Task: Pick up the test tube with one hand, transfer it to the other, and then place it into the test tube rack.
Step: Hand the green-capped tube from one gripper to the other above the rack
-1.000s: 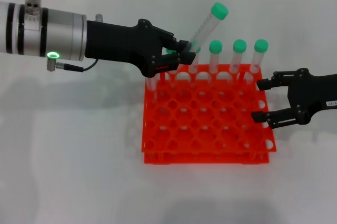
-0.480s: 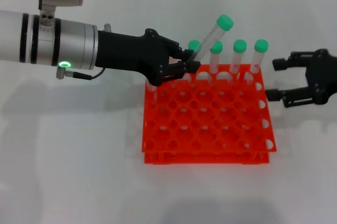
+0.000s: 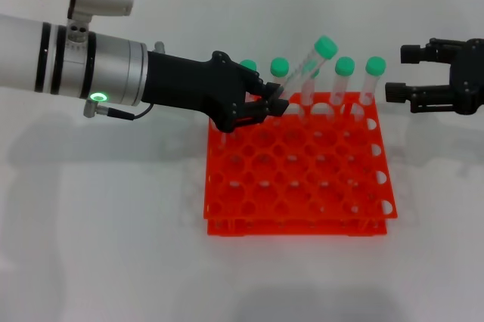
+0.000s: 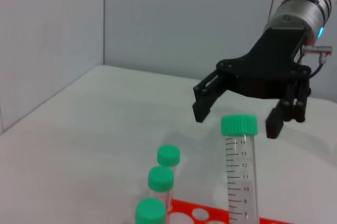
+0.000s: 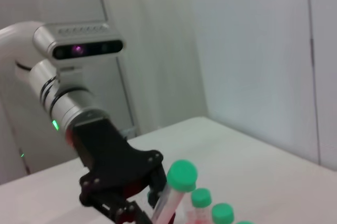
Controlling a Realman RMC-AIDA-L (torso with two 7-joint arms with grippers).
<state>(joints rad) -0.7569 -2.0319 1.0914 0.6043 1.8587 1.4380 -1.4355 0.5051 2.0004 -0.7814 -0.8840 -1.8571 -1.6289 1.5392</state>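
Left gripper clamps the test tube, tilted over the test tube rack back row. Right gripper, fingers spread and empty, has risen toward the desk's far edge; handover pending.

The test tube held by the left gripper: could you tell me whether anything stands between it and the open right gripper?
Nothing visible does. The test tube tilts capward toward the right gripper, which waits open beyond the rack; the standing tubes sit lower, beside that path.

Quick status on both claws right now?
Left claw: shut on the test tube, held tilted over the test tube rack.
Right claw: open, empty, beside the rack's far right corner.
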